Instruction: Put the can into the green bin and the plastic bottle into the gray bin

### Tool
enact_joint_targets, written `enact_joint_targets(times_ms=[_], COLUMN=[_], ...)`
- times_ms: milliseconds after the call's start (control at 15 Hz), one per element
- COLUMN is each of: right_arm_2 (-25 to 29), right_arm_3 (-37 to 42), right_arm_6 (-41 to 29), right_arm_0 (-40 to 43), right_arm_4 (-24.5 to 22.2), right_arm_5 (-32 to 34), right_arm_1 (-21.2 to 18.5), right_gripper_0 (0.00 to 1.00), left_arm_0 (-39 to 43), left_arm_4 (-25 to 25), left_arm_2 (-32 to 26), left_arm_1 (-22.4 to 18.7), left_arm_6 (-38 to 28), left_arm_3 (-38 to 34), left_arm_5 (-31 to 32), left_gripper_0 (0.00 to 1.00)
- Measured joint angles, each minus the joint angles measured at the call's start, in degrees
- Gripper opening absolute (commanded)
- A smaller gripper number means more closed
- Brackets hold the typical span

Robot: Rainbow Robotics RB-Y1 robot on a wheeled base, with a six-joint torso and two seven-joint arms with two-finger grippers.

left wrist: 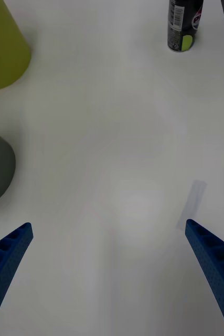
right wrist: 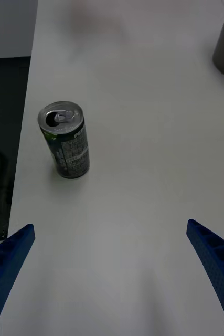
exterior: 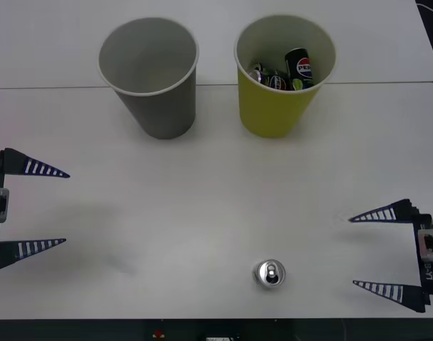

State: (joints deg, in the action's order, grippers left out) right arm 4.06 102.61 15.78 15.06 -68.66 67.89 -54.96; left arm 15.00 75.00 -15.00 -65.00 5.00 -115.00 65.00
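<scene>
Can (exterior: 270, 273) upright near table (exterior: 202, 213) front edge, at 5 o'clock. Green bin (exterior: 282, 78) at 1 o'clock, holding black cans (exterior: 287, 71); gray bin (exterior: 151, 78) at 11. Left gripper (exterior: 50, 207) at 9, right gripper (exterior: 369, 252) at 4, both spread wide, holding nothing.

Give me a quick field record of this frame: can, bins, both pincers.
can: upright on the table near its front edge, untouched
green bin: back right, holds Pepsi cans
gray bin: back left, looks empty
left pincer: open, at the table's left side, holding nothing
right pincer: open, at the right side, nearest the can, holding nothing
plastic bottle: none seen
</scene>
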Motion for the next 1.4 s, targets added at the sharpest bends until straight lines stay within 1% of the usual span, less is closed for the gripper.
enact_joint_targets(times_ms=[267, 400, 667, 733, 933, 1400], right_arm_2=[-5.2, -7.3, -10.8, -11.3, -12.9, -14.0], right_arm_3=[0.0, -0.6, -6.0, -7.5, -10.9, -20.1], right_arm_6=[2.5, 3.7, 6.9, 8.5, 10.3, 14.0], right_arm_0=[0.0, -0.2, -3.2, -3.9, -5.3, -9.2], right_arm_4=[-0.1, -0.1, -0.1, -0.1, -0.1, -0.2], right_arm_5=[-5.0, -6.5, -5.9, -5.8, -5.1, 0.4], right_arm_1=[2.2, 3.8, 8.6, 10.0, 13.5, 22.2], right_gripper_0=[1.00, 1.00, 1.00, 1.00, 1.00, 1.00], left_arm_0=[0.0, 0.0, 0.0, 0.0, 0.0, 0.0], left_arm_4=[0.0, 0.0, 0.0, 0.0, 0.0, 0.0], left_arm_2=[0.0, 0.0, 0.0, 0.0, 0.0, 0.0], left_arm_1=[0.0, 0.0, 0.0, 0.0, 0.0, 0.0], left_arm_6=[0.0, 0.0, 0.0, 0.0, 0.0, 0.0], left_arm_3=[0.0, 0.0, 0.0, 0.0, 0.0, 0.0], left_arm_5=[0.0, 0.0, 0.0, 0.0, 0.0, 0.0], left_gripper_0=[1.00, 1.00, 1.00, 1.00, 1.00, 1.00])
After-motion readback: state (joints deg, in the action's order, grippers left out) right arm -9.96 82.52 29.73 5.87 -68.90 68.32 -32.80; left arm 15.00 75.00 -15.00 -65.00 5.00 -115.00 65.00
